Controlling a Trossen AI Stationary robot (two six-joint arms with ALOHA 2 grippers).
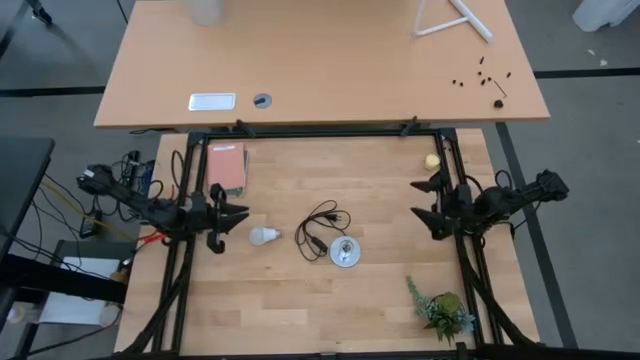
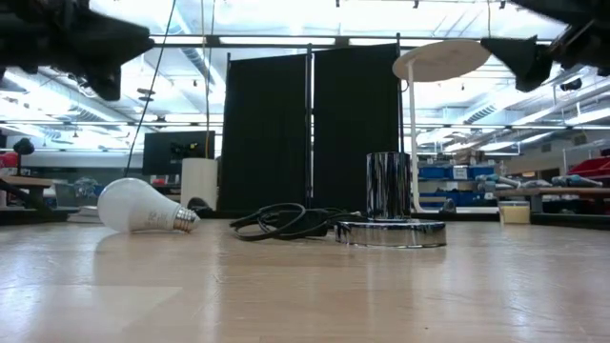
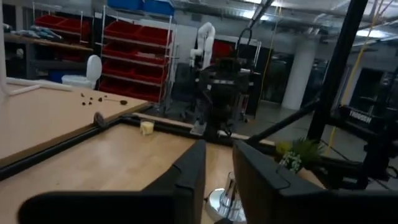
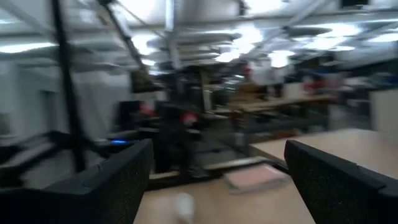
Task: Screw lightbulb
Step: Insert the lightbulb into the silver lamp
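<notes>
Lightbulb (image 1: 263,236) lying on bench (image 1: 380,180), just beside left hand (image 1: 238,223), fingers nearly together. Right hand (image 1: 416,198) far across, fingers wide apart.

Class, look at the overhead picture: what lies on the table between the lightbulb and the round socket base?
In the high view, the coiled black cord lies between the lightbulb and the socket base. The low view shows the same order across the table.

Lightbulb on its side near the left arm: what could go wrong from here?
The lightbulb lies loose on its side, so it may roll when the left gripper closes on it. The black cord is coiled between bulb and socket base; a low carry could snag it and drag the socket.
</notes>
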